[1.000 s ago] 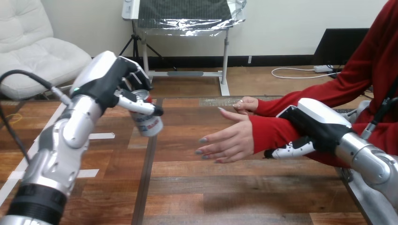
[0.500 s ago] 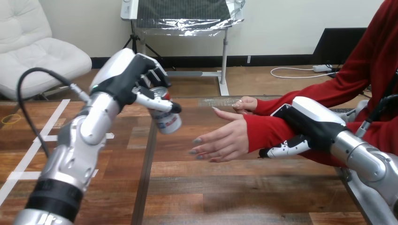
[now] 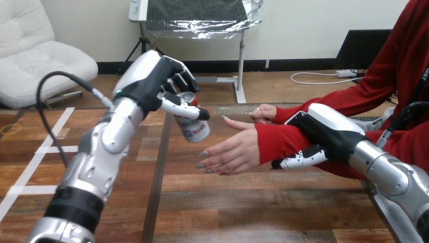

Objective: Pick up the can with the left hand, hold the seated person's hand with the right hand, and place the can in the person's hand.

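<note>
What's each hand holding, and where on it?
Left hand grips the can round its upper half; right hand clasps the person's forearm near the wrist.

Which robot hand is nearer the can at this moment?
Left. The left hand grips the can in the air; the right hand sits well to its right, wrapped round the person's forearm.
</note>
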You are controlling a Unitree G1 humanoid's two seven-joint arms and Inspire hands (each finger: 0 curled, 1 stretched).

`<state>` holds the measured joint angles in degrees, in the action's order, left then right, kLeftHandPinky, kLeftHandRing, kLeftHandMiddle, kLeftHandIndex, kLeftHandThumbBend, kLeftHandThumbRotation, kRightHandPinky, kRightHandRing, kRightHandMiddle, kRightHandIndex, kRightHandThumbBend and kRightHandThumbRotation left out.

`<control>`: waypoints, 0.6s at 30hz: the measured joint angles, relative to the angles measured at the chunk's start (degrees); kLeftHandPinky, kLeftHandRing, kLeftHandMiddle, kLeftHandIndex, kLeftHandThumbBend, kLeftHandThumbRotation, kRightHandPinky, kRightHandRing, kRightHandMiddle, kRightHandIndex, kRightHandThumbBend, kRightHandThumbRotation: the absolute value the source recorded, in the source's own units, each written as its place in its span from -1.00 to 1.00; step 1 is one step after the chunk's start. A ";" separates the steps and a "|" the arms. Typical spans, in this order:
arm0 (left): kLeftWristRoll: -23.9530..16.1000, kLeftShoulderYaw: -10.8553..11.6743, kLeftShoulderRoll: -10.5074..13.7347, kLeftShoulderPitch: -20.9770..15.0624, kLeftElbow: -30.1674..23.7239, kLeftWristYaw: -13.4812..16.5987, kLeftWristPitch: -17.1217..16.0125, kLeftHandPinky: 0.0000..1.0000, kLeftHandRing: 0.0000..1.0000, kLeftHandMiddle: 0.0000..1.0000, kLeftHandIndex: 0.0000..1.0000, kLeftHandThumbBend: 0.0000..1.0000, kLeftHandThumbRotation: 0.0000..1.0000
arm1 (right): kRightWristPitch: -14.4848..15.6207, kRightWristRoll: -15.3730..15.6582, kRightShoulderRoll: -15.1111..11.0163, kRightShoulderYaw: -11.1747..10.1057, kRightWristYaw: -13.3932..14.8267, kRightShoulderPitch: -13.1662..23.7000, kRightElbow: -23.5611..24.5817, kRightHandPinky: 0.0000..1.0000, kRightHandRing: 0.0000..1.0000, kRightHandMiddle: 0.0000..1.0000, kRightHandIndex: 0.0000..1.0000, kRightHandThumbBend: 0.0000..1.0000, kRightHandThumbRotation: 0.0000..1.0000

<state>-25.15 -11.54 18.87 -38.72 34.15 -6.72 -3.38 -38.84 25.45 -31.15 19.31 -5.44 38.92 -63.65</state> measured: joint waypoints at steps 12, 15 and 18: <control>-0.02 -1.21 -2.39 -1.60 4.46 0.85 -1.38 -0.33 -0.23 -0.12 -0.12 0.54 -1.00 | 0.83 -0.67 1.13 -0.05 -0.49 0.01 0.96 -0.49 -0.45 -0.37 -0.30 0.37 -0.29; -0.03 -1.47 -3.06 -1.98 5.48 0.96 -1.56 -0.34 -0.24 -0.13 -0.12 0.56 -1.00 | 1.40 -0.65 1.49 -0.05 -0.49 0.01 1.35 -0.50 -0.46 -0.37 -0.31 0.36 -0.28; -0.07 -1.59 -3.75 -2.23 6.36 1.22 -1.78 -0.33 -0.24 -0.13 -0.12 0.56 -1.00 | 1.95 -0.59 1.75 -0.05 -0.49 0.01 1.86 -0.51 -0.46 -0.38 -0.32 0.36 -0.26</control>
<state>-25.22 -13.13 15.13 -40.95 40.51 -5.51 -5.16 -36.89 24.86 -29.40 19.26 -5.93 38.92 -61.79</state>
